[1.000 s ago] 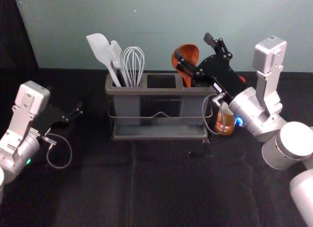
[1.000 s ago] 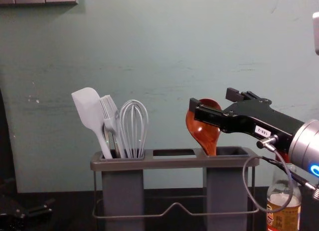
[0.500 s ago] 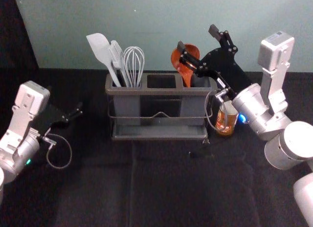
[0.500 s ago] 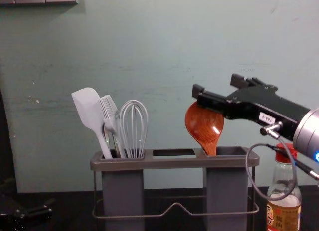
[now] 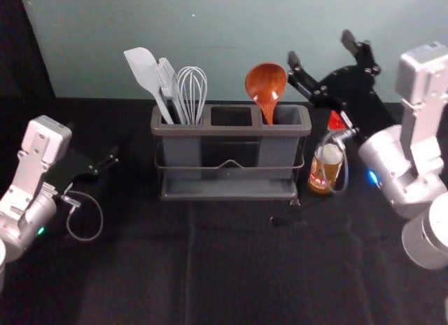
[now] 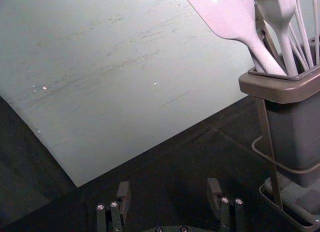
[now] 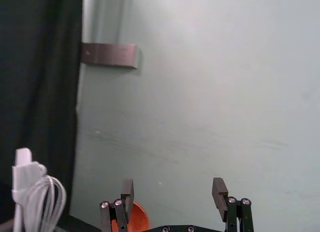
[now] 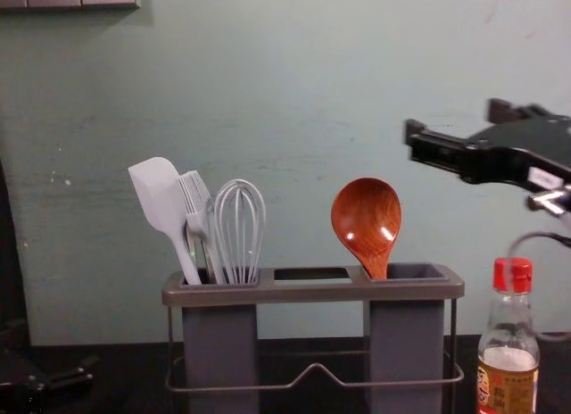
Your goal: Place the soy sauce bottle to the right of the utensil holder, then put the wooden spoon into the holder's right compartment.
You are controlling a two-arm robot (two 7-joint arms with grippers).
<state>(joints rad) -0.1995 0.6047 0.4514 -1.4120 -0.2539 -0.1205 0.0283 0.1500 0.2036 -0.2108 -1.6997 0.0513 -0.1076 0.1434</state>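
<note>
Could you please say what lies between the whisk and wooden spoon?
The head view shows the middle opening of the utensil holder, with nothing in it.

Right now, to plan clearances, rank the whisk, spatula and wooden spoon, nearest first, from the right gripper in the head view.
1. Wooden spoon: holder, right compartment, left of the right gripper.
2. Whisk: left compartment.
3. Spatula: same compartment, leaning out farthest left.

We see the brown wooden spoon (image 8: 365,219) in the grey plastic holder's (image 8: 312,293) right compartment, red-capped glass bottle (image 8: 508,383) beside it, black right claw (image 8: 456,120) spread above.
</note>
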